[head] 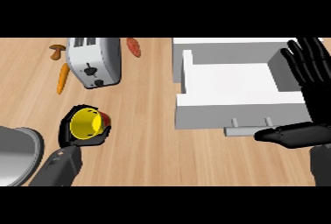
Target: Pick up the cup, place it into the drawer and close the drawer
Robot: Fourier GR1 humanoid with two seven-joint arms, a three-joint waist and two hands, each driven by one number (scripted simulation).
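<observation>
one cup (pixel 86 123), one drawer (pixel 241 114) (open)

Cup (pixel 86 122): yellow inside, red outside, tipped over, mouth showing, clasped in the left hand (pixel 84 142). Drawer (pixel 220 116): white box, standing open well to the cup's right, bar handle (pixel 249 130) on its near face.

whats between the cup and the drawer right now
Only bare counter, in the head view: nothing lies between the cup in the left hand and the open drawer.
</observation>
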